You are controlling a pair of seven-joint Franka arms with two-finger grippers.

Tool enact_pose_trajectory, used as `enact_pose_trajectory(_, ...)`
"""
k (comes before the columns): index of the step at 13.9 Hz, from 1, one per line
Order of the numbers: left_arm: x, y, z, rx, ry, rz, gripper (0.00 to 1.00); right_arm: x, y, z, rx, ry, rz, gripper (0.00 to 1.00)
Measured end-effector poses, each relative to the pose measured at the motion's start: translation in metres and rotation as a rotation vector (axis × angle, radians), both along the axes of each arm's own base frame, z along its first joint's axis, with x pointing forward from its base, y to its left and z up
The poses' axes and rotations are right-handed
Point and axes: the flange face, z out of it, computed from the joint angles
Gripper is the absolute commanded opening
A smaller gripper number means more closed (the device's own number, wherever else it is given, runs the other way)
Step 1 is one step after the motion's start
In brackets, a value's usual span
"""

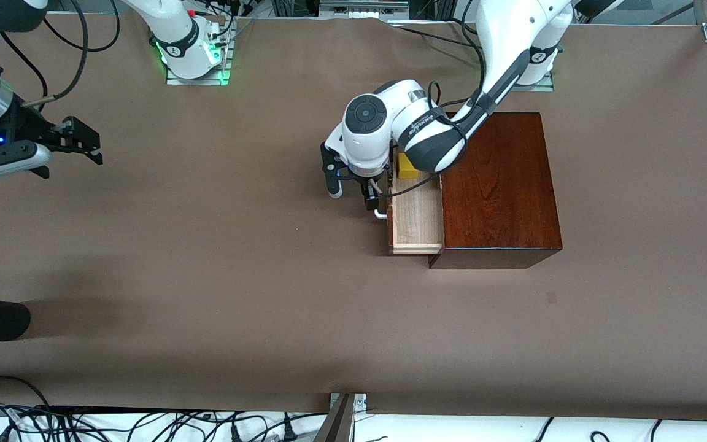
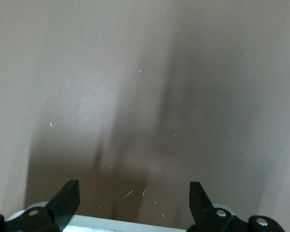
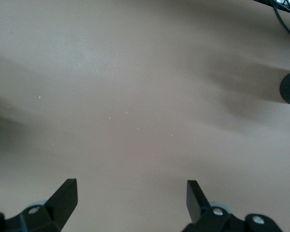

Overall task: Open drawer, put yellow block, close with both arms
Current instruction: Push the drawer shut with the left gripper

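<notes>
The drawer point(image 1: 416, 216) stands pulled out of the dark mahogany box point(image 1: 498, 187) toward the right arm's end of the table, its pale wood floor bare along the part nearer the front camera. The yellow block point(image 1: 406, 167) lies inside it at the end farther from that camera, half hidden under the left arm's wrist. The white handle point(image 1: 380, 209) shows just outside the drawer front, and the left gripper point(image 1: 351, 192) hangs just beside it over the brown table cover point(image 1: 206, 264), fingers spread and holding nothing. Only the front view shows drawer, block and box; the left wrist view gives just the two black fingertips point(image 2: 67, 199) apart, over bare cover with a pale edge between them. The right gripper point(image 1: 83, 146) waits well apart at its own table end, released and empty, fingertips point(image 3: 65, 195) wide in the right wrist view, with broad free cover between it and the drawer.
</notes>
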Motion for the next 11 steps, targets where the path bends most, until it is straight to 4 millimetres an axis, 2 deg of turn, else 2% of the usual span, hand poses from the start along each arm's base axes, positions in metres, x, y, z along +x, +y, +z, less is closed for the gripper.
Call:
enact_pose_trajectory(4, 0.005, 0.018, 0.000, 0.123, 0.025, -0.017, 1.00, -0.002, 0.000, 0.006, 0.000, 0.010, -0.001, 1.00)
enact_pose_trajectory(11, 0.016, 0.038, 0.005, 0.108, 0.082, -0.109, 1.00, -0.005, -0.001, 0.008, -0.003, 0.042, -0.003, 1.00)
